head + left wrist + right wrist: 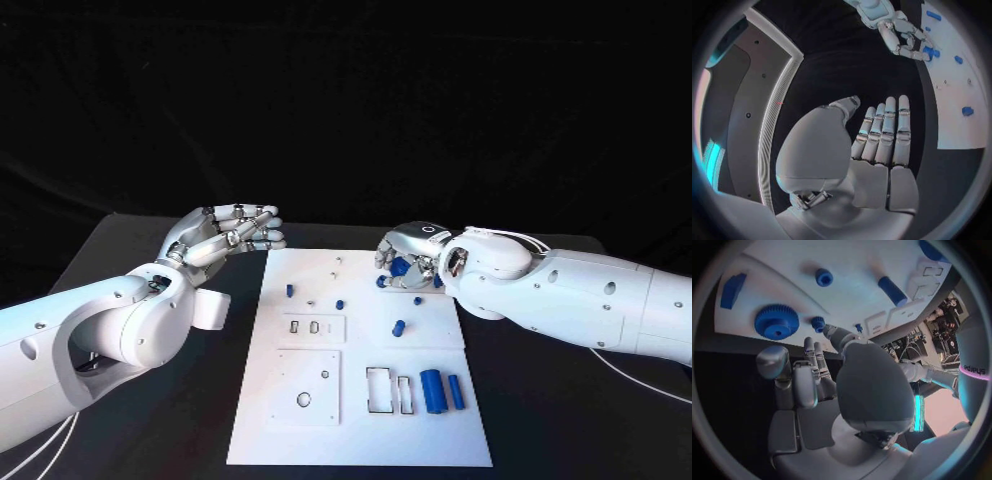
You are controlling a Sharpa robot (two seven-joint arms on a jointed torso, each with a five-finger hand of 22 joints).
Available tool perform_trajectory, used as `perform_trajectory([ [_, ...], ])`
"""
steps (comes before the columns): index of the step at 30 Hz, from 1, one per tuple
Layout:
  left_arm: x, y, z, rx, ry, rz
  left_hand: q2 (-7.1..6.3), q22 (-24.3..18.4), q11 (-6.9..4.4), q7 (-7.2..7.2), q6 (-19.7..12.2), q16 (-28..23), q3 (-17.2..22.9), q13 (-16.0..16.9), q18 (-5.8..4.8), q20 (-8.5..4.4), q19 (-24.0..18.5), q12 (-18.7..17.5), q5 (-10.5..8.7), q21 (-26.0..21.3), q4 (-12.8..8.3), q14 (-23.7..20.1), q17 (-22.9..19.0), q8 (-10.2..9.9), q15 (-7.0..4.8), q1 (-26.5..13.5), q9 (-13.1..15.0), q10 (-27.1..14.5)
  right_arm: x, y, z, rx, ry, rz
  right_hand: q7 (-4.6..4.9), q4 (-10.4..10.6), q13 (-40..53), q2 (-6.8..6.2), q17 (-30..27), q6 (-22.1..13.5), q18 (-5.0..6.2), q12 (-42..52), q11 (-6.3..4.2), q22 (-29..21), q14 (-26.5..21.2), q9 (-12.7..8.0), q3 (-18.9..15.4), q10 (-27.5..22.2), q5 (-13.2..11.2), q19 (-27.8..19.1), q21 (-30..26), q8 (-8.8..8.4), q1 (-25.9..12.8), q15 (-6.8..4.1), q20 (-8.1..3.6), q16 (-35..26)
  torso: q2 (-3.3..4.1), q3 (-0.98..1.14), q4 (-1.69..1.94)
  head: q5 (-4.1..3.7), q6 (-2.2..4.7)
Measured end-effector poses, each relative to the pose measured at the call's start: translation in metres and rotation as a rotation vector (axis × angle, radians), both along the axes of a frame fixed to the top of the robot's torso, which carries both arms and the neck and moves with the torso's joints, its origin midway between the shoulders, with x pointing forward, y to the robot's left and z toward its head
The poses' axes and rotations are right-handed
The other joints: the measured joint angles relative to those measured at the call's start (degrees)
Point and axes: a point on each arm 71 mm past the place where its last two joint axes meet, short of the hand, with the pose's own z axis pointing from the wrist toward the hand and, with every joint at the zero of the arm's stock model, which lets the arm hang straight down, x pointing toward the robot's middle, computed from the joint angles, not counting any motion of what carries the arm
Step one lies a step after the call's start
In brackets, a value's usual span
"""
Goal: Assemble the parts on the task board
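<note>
The white task board (361, 420) lies in the middle of the black table. My right hand (413, 254) hovers over its far right corner, fingers pointing down at a blue gear (400, 281). In the right wrist view the gear (776, 321) lies flat on the board just past my fingertips (812, 347), beside a small blue toothed piece (819, 323); nothing is between the fingers. My left hand (231, 232) is raised off the board's far left corner. Its fingers (882, 135) are straight and side by side, holding nothing.
Other blue parts lie on the board: two small pegs (290, 290) (340, 303), a short cylinder (400, 327), a long cylinder (431, 390) and a bar (456, 392) at the near right. White inset plates with slots (310, 327) and holes (309, 385) sit on its left half.
</note>
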Motion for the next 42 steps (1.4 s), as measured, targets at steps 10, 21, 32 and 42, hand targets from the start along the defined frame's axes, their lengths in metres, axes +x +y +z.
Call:
perform_trajectory([
  [10, 0.0002, 0.0001, 0.0012, 0.0, 0.001, -0.003, 0.0, -0.06, 0.21, -0.22, -0.22, 0.0, 0.0, 0.0, 0.0, 0.0, 0.0, 0.0, 0.0, 0.0, 0.0, 0.0, 0.05, 0.0, 0.0, 0.0, 0.0, -0.21, 0.0025, -0.0011, -0.0032, -0.016, 0.017, -0.009, 0.2, 0.11, -0.15, 0.0, 0.53, 0.21, -0.83, 0.0, 0.0, 1.24, 0.19, 0.27, 0.72, 0.0, 0.0, 0.26, 0.74, -0.22, 0.0, 0.2, -0.12, 0.62, 0.44, -0.19, 0.23, -0.08, -0.08],
  [21, 0.001, 0.0002, 0.0036, 0.001, -0.001, -0.006, -0.17, -0.06, 0.21, -0.22, -0.23, 0.0, 0.0, 0.0, 0.0, 0.0, 0.0, 0.0, -0.2, 0.0, 0.0, 0.0, 0.11, 0.0, 0.0, -0.17, -0.04, -0.21, 0.0031, -0.0006, -0.0058, -0.014, 0.031, -0.009, -0.31, 0.77, -0.44, 0.23, 1.46, 1.54, -0.83, 0.3, -0.49, 3.39, 0.19, 0.92, 2.51, 1.43, 0.0, 0.25, 2.56, -0.12, 0.22, 0.2, -0.12, 1.68, 0.87, -0.29, 0.32, -0.23, -0.33],
  [32, 0.0023, 0.0016, 0.0035, 0.005, 0.004, -0.004, -0.23, -0.12, 0.21, -0.22, -0.23, 0.0, 0.0, 0.0, 0.0, 0.0, 0.0, -0.34, -0.2, 0.0, 0.0, 0.0, 0.1, 0.0, 0.0, -0.23, -0.04, -0.21, 0.0029, -0.0008, -0.004, 0.024, 0.016, -0.003, -1.47, 0.63, -0.74, 1.78, 2.67, 3.78, -0.83, 0.91, -1.57, 6.45, 0.44, 2.44, 6.03, 5.08, -0.74, 0.88, 4.77, 1.53, 0.98, -0.7, -0.76, 2.85, 1.08, -0.35, 0.43, 0.01, -0.34],
  [42, 0.004, 0.0041, 0.0018, 0.017, 0.022, 0.008, -0.23, -0.26, 0.42, -0.01, -0.44, -0.49, 0.18, 0.0, 0.0, 0.0, 0.0, -0.56, -0.2, -0.01, -0.18, -0.13, 0.32, -0.21, 0.13, -0.23, -0.1, -0.42, 0.003, -0.0013, 0.004, 0.106, -0.064, -0.005, -2.43, -1.43, -0.36, 2.44, 3.29, 5.3, -0.84, 1.73, -2.17, 8.2, 0.3, 3.17, 8.03, 7.3, -2.37, 0.96, 5.61, 4.33, 0.89, -1.57, -1.48, 3.3, 1.35, -0.42, 0.43, -0.07, -0.19],
])
